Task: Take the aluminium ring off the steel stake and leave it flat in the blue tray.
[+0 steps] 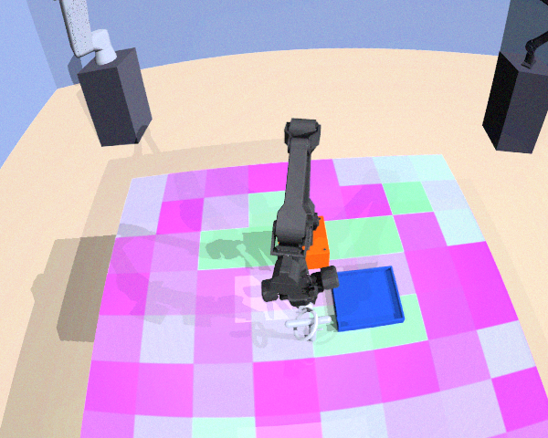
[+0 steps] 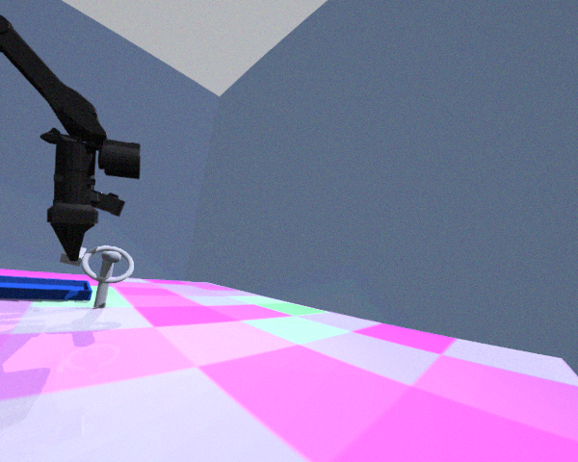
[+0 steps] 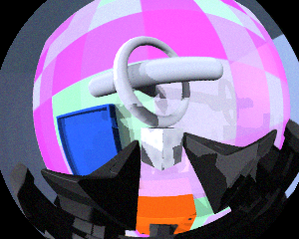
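Claw (image 1: 304,306) (image 2: 73,259) (image 3: 160,141): clamped on the tab (image 2: 71,257) (image 3: 161,144). Ring (image 1: 316,325) (image 2: 85,270) (image 3: 121,75): raised off the worktop (image 1: 283,386) (image 2: 354,397) (image 3: 179,27), tilted steeply, encircling the cross-bar (image 1: 294,323) (image 3: 189,69) of the stake (image 2: 101,293); one bar end passes through the hole. Whether the two touch cannot be told.

Step in hand, as judged: threading the ring off the bar. Suggested method: keep the grip firm, move slowly along the bar's length toward the end being cleared, and keep the bar centred in the opening. If the rim catches, back off slightly and re-angle rather than pull; a hard tug could twist the tab in the claw.

Tray (image 1: 366,299) (image 2: 35,292) (image 3: 90,141): just right of the stake. Level the ring only once wholly free of the bar, then lower it flat inside.
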Available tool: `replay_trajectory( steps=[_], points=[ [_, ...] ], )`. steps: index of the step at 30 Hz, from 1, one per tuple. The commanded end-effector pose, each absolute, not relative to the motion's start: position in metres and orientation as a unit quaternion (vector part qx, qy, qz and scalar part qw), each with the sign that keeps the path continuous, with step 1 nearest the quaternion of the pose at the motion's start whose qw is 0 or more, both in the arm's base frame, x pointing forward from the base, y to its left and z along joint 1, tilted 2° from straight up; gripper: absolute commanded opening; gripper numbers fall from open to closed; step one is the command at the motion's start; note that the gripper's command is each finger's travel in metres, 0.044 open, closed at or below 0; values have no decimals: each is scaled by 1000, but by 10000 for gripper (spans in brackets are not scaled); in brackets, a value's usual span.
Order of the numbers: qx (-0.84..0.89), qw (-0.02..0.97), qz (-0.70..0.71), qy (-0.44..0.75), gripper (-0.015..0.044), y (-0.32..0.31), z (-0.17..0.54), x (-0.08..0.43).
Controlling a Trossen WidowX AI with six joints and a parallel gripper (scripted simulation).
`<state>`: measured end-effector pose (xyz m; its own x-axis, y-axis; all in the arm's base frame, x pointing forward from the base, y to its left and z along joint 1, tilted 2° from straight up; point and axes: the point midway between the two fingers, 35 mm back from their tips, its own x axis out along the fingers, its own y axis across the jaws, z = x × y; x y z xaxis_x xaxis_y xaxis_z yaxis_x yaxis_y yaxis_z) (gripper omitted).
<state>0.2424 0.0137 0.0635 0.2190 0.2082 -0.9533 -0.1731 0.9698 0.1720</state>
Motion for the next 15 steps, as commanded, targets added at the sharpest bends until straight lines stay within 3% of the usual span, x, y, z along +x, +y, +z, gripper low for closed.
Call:
replay_trajectory(
  steps=[1, 15],
  points=[
    [26, 779, 135, 612, 0, 8, 63, 244],
    [48, 780, 152, 606, 0, -5, 64, 245]
  ],
)
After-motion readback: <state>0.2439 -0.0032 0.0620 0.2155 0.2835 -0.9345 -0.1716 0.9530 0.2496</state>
